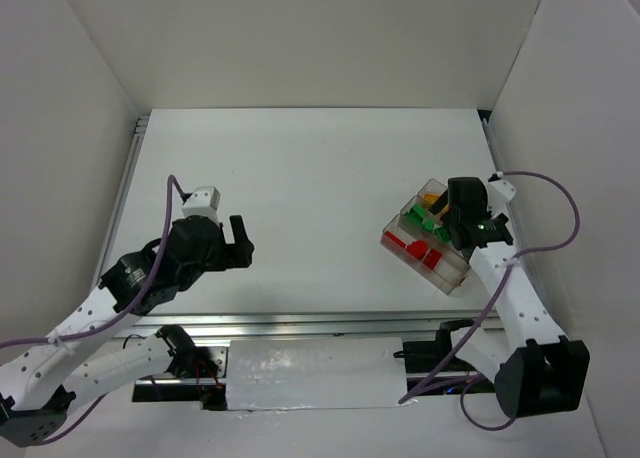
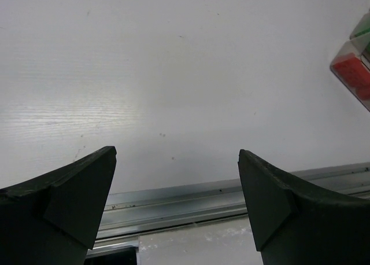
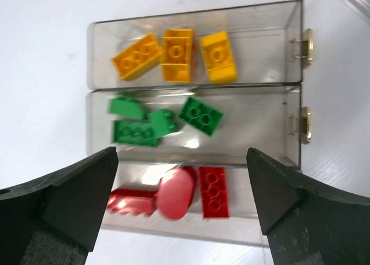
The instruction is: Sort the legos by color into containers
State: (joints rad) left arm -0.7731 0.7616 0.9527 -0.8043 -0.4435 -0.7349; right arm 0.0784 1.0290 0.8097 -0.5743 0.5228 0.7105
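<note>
White walls close round a white counter (image 1: 300,178). The clear three-compartment tray (image 1: 392,240) sits skewed toward three o'clock of it in the top view, within the right arm's reach. The right claw (image 1: 462,216) hangs directly above the tray, jaws spread wide with nothing between them. We judge it is there because bricks go in from above.

From its wrist camera each colour has its own compartment. The yellow-orange bricks (image 3: 173,54) lie at twelve o'clock, the green bricks (image 3: 199,116) in the middle and the red bricks (image 3: 213,191) at six o'clock. We find no brick outside the tray, so the sorting looks finished or nearly so. The left claw (image 1: 240,243) is moving at about eight o'clock, well apart from the tray, equally wide open and empty, apparently out of the way.

In the top view the right claw covers part of the tray, so its contents are only glimpsed there. In the right wrist view the fingers cut off both ends of the red compartment, and a toothed red piece (image 3: 133,202) runs behind one. We cannot tell whether more lies there. The left wrist camera catches only a blurred tray corner at two o'clock.
</note>
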